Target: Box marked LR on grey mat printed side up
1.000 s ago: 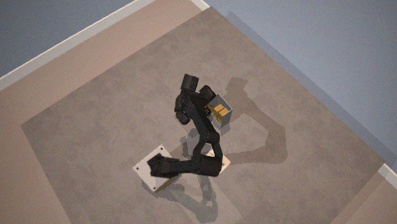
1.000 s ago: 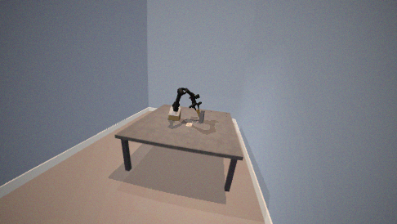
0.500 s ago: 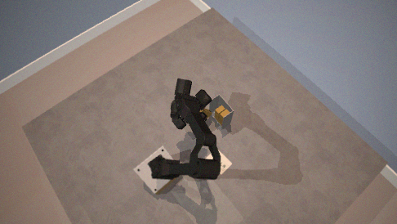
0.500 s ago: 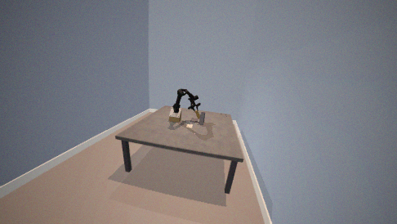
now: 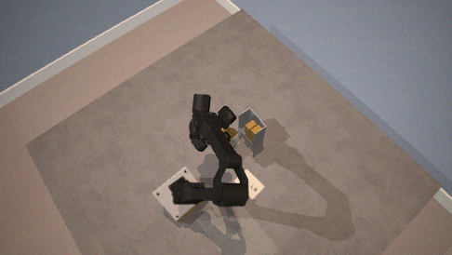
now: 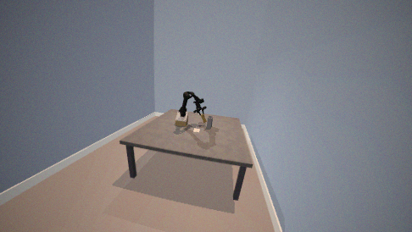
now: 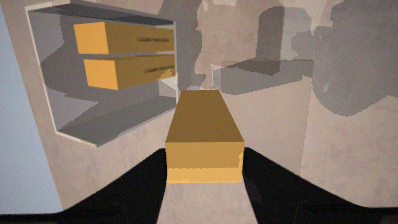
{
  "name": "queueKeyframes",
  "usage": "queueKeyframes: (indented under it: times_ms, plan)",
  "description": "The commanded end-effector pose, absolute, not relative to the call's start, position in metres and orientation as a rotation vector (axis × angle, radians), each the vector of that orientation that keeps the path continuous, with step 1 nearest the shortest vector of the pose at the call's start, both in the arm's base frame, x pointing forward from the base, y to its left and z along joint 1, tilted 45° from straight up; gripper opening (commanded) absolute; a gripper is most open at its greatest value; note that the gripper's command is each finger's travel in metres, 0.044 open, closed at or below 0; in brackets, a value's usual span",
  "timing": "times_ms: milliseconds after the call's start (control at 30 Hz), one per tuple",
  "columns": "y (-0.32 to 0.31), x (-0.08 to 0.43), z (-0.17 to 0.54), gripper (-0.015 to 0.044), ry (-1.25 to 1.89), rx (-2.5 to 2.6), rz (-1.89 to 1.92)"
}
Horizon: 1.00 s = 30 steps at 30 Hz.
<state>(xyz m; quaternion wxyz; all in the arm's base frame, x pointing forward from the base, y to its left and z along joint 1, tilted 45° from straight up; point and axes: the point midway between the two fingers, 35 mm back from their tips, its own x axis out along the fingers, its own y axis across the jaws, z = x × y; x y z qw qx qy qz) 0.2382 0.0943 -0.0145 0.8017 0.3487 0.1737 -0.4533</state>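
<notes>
Carrying stage: gripper (image 5: 231, 135) (image 6: 203, 113) (image 7: 204, 155) clamped on one box (image 5: 232, 132) (image 6: 203, 118) (image 7: 205, 122), code unseen; bin (image 5: 261, 135) (image 6: 209, 123) (image 7: 41, 75) approx. 10 o'clock, wrist view. Next: check code, prob. rotate.

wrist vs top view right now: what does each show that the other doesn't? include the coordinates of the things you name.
Only wrist: the dark printed marks on the sides of the two boxes in the bin (image 5: 253, 131) (image 7: 102, 37), too blurred to read, and both gripper fingers pressed on the sides of the held box (image 5: 231, 133) (image 7: 205, 155).

Only top: the card lettered LR (image 5: 256, 187), the arm's pale base box (image 5: 164, 192) and the arm's upper links.

Both: the bin (image 5: 259, 145) (image 7: 41, 75) with two boxes standing in it, and the held box outside it.
</notes>
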Motion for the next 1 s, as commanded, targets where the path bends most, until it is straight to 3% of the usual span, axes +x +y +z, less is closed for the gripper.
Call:
queueKeyframes:
  times_ms: [0,967]
  plan:
    - [0.094,0.235,-0.014,0.0153,0.374,0.751,-0.973]
    - [0.062,0.238,0.021,0.0153,0.38,0.751,-0.975]
